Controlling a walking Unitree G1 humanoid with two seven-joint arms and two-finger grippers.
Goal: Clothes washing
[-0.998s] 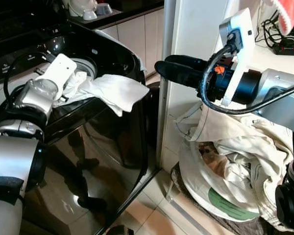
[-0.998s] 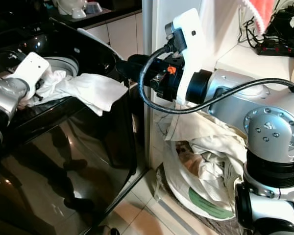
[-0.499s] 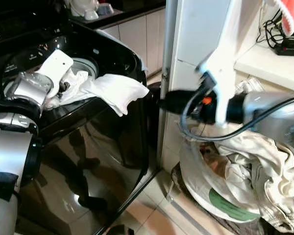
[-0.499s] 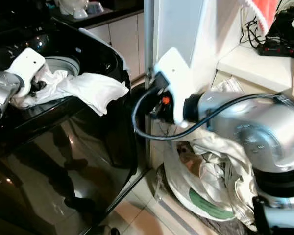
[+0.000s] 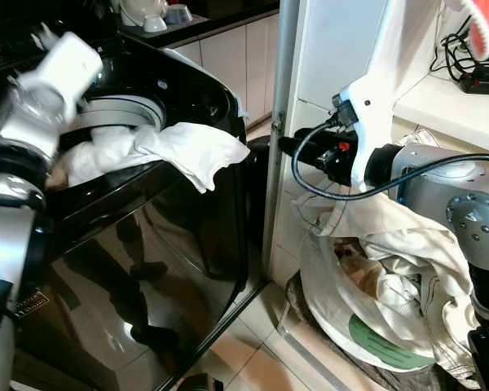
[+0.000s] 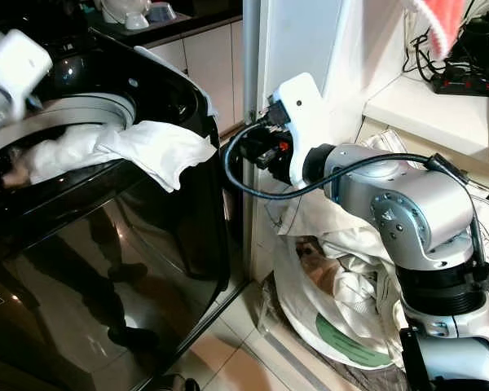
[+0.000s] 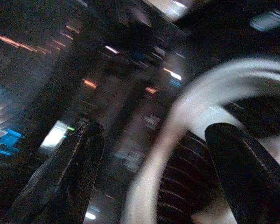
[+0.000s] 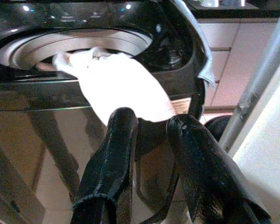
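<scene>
A white cloth (image 5: pixel 187 151) hangs over the front rim of the black top-loading washer (image 5: pixel 147 244), one end trailing into the steel drum opening (image 5: pixel 122 110). My left arm (image 5: pixel 41 106) is raised above the drum at the far left. Its gripper (image 7: pixel 154 137) is open and blurred, with nothing between its fingers (image 7: pixel 79 158). My right gripper (image 5: pixel 287 147) hovers in the gap right of the washer and points at the hanging cloth (image 8: pixel 121 88). Its fingers (image 8: pixel 114 140) stand slightly apart and hold nothing. A white laundry bag (image 5: pixel 375 326) of cream clothes (image 5: pixel 416 244) sits below my right arm.
A white cabinet wall with a metal post (image 5: pixel 277 122) stands just right of the washer. The counter (image 5: pixel 448 102) at the right carries a power strip (image 5: pixel 481 81) and cables. A red-and-white cloth (image 5: pixel 481 24) hangs at the top right. Tiled floor (image 5: pixel 253 358) lies below.
My left gripper has let go of the white cloth and lifted up and away from it. My right arm has dropped lower, and its gripper now points at the washer's side.
</scene>
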